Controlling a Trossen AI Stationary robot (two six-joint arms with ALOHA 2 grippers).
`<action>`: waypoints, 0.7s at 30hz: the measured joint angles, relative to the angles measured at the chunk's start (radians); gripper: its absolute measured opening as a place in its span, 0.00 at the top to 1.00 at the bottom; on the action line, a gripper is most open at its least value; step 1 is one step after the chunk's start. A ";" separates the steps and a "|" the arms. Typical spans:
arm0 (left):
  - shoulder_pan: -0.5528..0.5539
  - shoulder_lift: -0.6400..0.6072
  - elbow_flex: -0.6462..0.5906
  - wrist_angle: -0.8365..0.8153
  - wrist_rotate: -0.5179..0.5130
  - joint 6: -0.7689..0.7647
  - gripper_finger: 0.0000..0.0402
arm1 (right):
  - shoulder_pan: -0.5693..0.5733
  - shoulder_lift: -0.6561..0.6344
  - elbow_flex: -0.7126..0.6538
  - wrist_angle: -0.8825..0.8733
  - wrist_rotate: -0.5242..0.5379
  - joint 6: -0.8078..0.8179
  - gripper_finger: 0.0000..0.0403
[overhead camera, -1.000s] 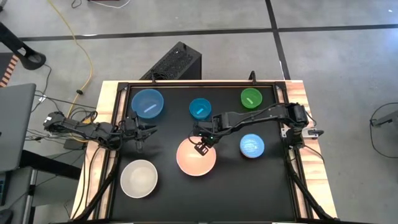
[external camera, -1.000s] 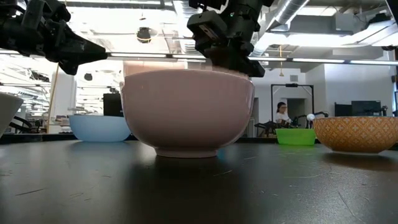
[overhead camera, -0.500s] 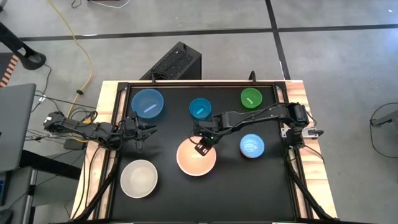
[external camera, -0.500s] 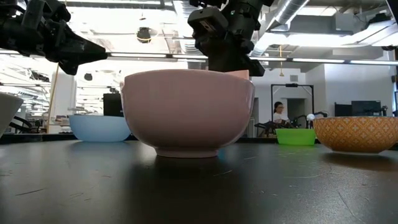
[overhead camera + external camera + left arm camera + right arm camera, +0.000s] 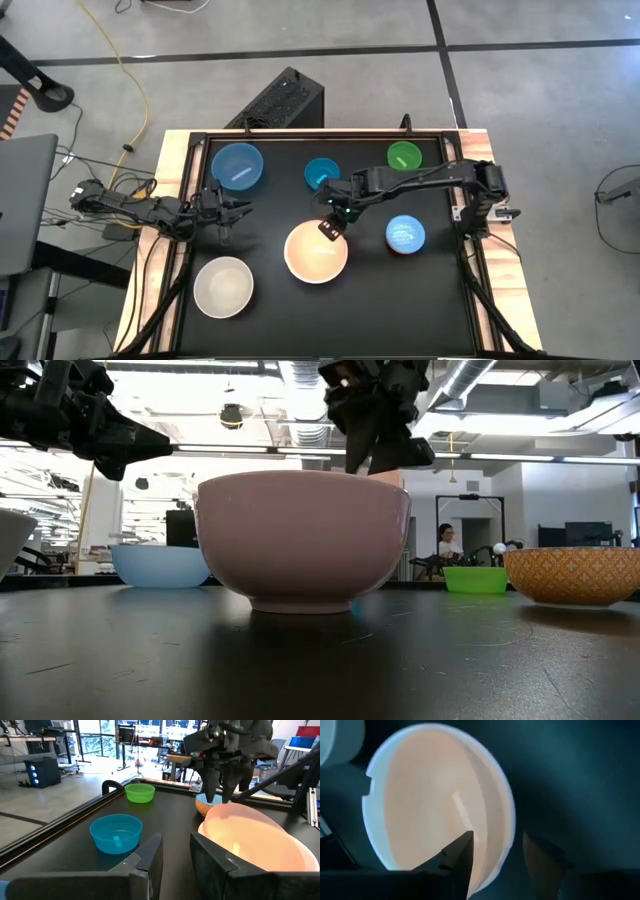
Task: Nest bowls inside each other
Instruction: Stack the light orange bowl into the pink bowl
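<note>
Right gripper (image 5: 330, 226) hangs open and empty just above the far rim of the pink bowl (image 5: 316, 254).

In the low view the pink bowl hides the small teal bowl (image 5: 322, 174), and the white bowl (image 5: 223, 286) is cut off at the left edge. The pink bowl has a peach bowl tilted inside it, the others look empty; the small light blue bowl (image 5: 405, 234) sits right of the pink one, the large blue bowl (image 5: 237, 166) and green bowl (image 5: 404, 157) far. Left gripper (image 5: 238, 211), near the table's left edge, is part open, holding nothing.
</note>
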 joint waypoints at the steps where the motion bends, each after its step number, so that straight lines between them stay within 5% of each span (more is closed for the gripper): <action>1: 0.000 0.000 0.000 0.000 0.000 0.000 0.78 | 0.000 -0.012 0.000 0.006 0.008 -0.001 0.54; 8: 0.000 0.000 0.000 -0.003 0.001 0.000 0.78 | 0.052 -0.057 0.001 0.015 0.048 -0.042 0.58; 16: 0.000 0.000 0.000 -0.008 0.000 0.000 0.78 | 0.091 -0.013 -0.009 0.059 0.047 -0.114 0.96; 21: 0.000 0.000 0.000 -0.008 0.000 0.000 0.78 | 0.046 -0.010 -0.038 0.087 0.037 -0.123 0.96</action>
